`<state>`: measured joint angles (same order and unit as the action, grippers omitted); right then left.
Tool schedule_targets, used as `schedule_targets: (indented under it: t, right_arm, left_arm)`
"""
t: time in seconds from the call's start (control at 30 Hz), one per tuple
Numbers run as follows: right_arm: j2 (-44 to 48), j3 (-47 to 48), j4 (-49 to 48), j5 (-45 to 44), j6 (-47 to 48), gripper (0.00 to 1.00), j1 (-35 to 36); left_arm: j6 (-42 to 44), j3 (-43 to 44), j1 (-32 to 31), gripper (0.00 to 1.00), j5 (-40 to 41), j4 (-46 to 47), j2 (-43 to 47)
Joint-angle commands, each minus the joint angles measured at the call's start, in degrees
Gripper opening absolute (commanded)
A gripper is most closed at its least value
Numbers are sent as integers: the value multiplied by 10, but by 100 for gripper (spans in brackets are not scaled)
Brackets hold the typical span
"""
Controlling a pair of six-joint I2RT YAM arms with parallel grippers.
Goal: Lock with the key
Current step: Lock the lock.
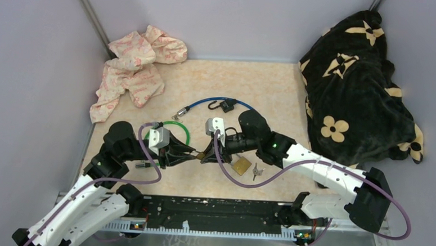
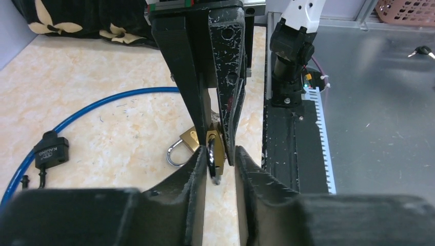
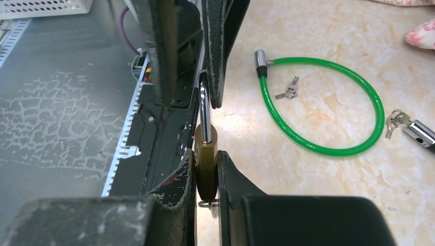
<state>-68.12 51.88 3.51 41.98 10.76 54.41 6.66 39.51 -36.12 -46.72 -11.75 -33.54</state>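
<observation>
My right gripper (image 3: 206,160) is shut on the body of a brass padlock (image 3: 205,159) and holds it above the table, with its steel shackle (image 3: 204,110) pointing away. A small key ring (image 3: 208,204) hangs under the padlock body; the key itself is hidden. My left gripper (image 2: 220,156) faces the right one, its jaws a little apart on either side of the shackle end of the padlock (image 2: 216,146). One finger is apart from the shackle. In the top view the two grippers (image 1: 191,151) (image 1: 210,149) meet at the padlock (image 1: 201,155).
A second brass padlock (image 1: 240,165) with keys (image 1: 256,171) lies by the right arm. A green cable lock (image 3: 328,102) with keys (image 3: 288,91) and a blue cable lock (image 1: 216,104) lie nearby. A pink cloth (image 1: 134,68) lies back left, a black blanket (image 1: 359,79) right.
</observation>
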Motion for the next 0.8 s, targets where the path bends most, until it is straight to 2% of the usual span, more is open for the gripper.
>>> schedule_targets:
  t: [0.0,0.07,0.1,0.37,0.47,0.53,0.67,0.77]
  right_arm:
    - [-2,43,-15,0,14,0,9]
    - [-2,44,-16,-3,15,0,9]
    - [-1,44,-17,-4,14,0,9]
    - [16,40,-23,-27,11,0,9]
    - [16,44,-17,-29,13,0,9]
    - [14,46,-13,-26,14,0,9]
    - [12,48,-12,-22,15,0,9]
    - [12,49,-13,-18,15,0,9]
  left_arm:
    - [16,6,-8,21,2,2,-3]
    - [14,3,-8,3,6,-3,0]
    - [12,2,-8,0,10,-6,2]
    - [-32,-18,-2,0,6,-3,25]
    - [-25,-22,-1,30,11,-19,24]
    - [-19,-21,-2,31,20,-24,23]
    - [-12,-12,-2,24,22,-23,21]
    - [-22,-10,-2,7,18,-13,19]
